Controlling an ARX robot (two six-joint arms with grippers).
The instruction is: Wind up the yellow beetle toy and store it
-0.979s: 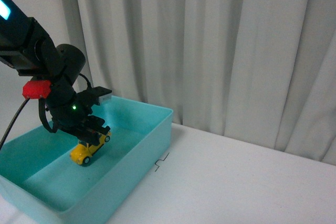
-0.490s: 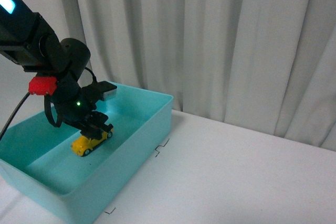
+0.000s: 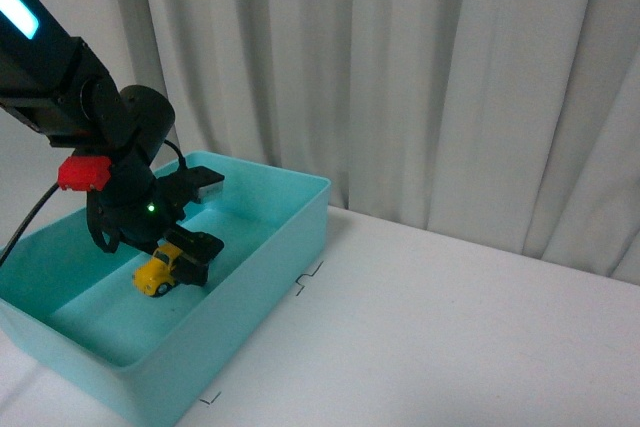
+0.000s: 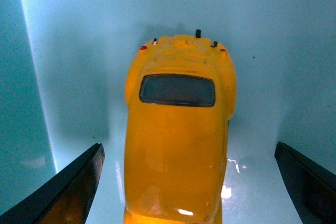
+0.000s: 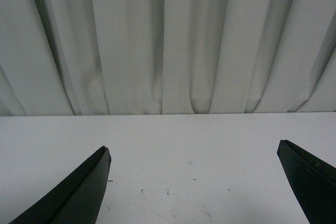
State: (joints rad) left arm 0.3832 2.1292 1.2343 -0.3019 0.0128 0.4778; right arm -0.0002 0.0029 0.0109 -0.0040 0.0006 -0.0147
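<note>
Jaws of the left gripper [image 4: 189, 148], lately clamped, now stand spread around the yellow beetle toy [image 3: 157, 273] on the bin [image 3: 275, 292] floor, so storing looks done.

Glossy yellow on the small rounded Beetle-shaped toy car [image 4: 176, 145], with dark grey window glass and tiny red dots [image 4: 143, 48] at one end. Turquoise all over the open plastic bin [image 3: 292, 237]. Plain white across the desk [image 3: 460, 337], marked with thin black corner lines [image 3: 315, 270]. Pale grey-white on the pleated curtain [image 3: 400, 77]. Black on the jointed robot arm [image 3: 130, 127], with a red clip [image 3: 82, 173], a green light dot [image 3: 150, 209] and a cyan strip [image 3: 18, 9].
</note>
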